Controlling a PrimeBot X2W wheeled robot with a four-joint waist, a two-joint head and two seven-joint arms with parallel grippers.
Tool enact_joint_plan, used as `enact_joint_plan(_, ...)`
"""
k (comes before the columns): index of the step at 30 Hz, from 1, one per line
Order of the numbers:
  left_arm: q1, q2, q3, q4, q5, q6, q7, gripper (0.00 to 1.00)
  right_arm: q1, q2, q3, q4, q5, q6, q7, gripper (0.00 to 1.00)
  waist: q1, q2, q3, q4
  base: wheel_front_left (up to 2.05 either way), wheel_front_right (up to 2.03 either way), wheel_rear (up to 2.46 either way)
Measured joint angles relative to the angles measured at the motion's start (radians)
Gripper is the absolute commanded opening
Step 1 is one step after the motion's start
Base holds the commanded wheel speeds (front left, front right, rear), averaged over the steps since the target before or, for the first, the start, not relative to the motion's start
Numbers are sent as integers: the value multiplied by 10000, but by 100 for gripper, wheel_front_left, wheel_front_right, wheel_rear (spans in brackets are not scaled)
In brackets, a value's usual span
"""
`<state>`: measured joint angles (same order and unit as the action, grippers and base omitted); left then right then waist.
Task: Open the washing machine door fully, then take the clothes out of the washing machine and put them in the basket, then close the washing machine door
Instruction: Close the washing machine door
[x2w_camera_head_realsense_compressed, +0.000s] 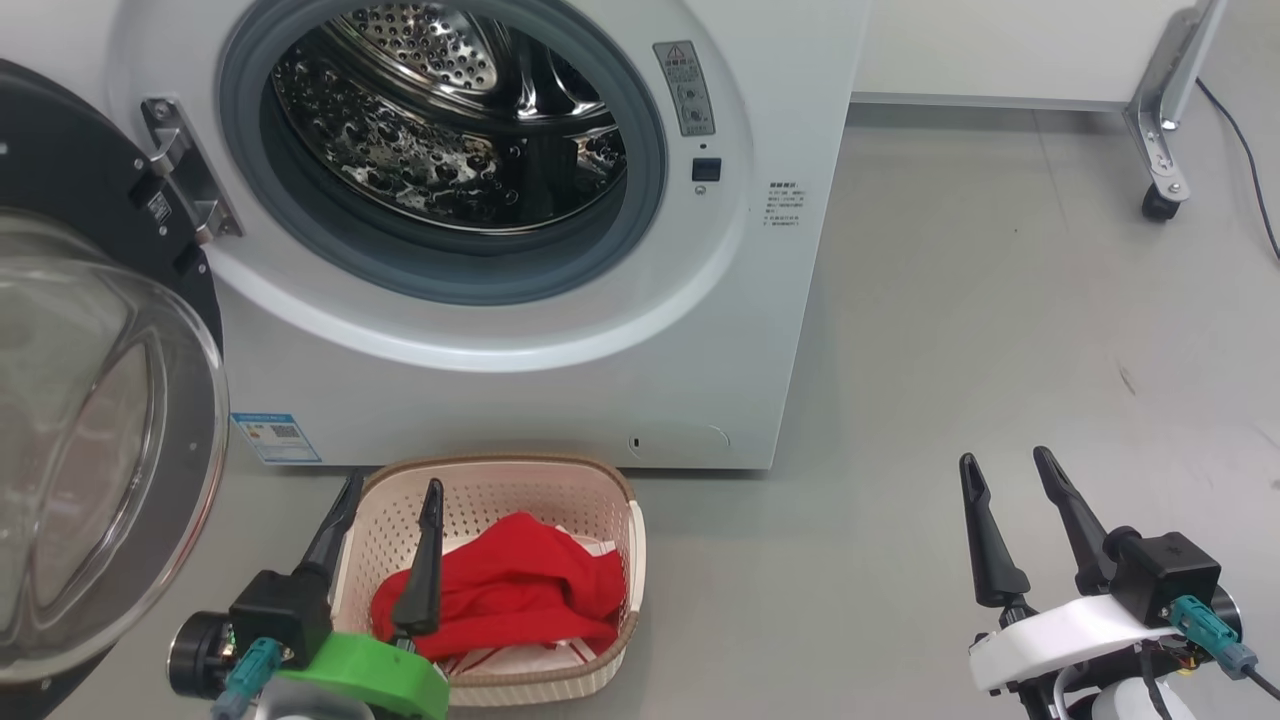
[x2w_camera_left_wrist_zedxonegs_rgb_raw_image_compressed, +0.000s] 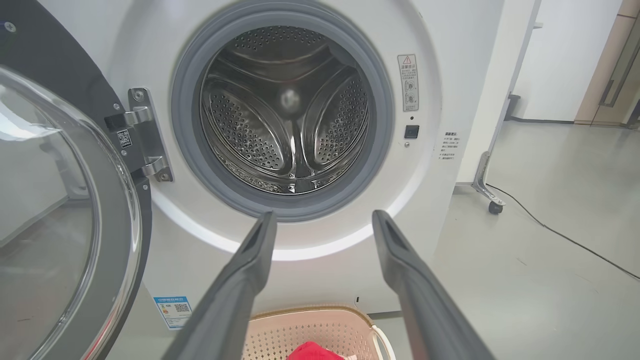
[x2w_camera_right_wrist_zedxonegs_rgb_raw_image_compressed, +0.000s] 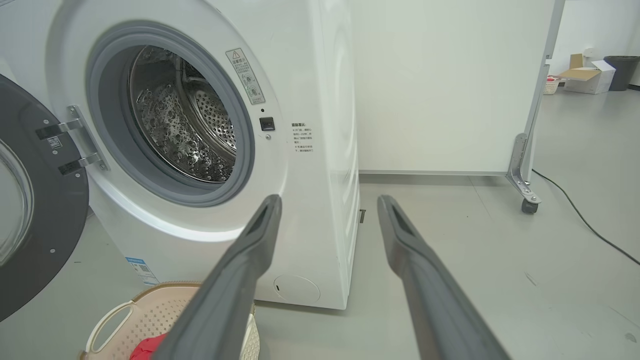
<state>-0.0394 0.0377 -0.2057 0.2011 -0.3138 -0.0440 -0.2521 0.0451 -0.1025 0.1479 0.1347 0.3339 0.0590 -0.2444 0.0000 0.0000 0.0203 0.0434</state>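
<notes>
Grey floor (x2w_camera_head_realsense_compressed: 950, 330), faintly scuffed.
Carrying washing machine (x2w_camera_head_realsense_compressed: 520, 400) far left, basket (x2w_camera_head_realsense_compressed: 480, 500) just nearer, 1 castor (x2w_camera_head_realsense_compressed: 1158, 205) and cable (x2w_camera_head_realsense_compressed: 1245, 150) far right.

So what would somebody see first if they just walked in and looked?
The big round opening of the washer in the middle, with a shiny steel drum that looks empty. The door stands wide open on the left. Bright red clothes lie in the cream basket on the floor just in front.
</notes>
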Motion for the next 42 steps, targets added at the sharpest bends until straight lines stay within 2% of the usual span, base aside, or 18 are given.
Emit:
enact_joint_plan(20,5,2,-65,8,238,38,0,100,1,0,100,21,0,0,0,100,0,0,-62,33,-92,92,0)
enact_joint_plan(42,15,2,-136,10,263,52,0,100,1,-21,140,35,0,0,12,100,0,0,-108,100,-12,12,0)
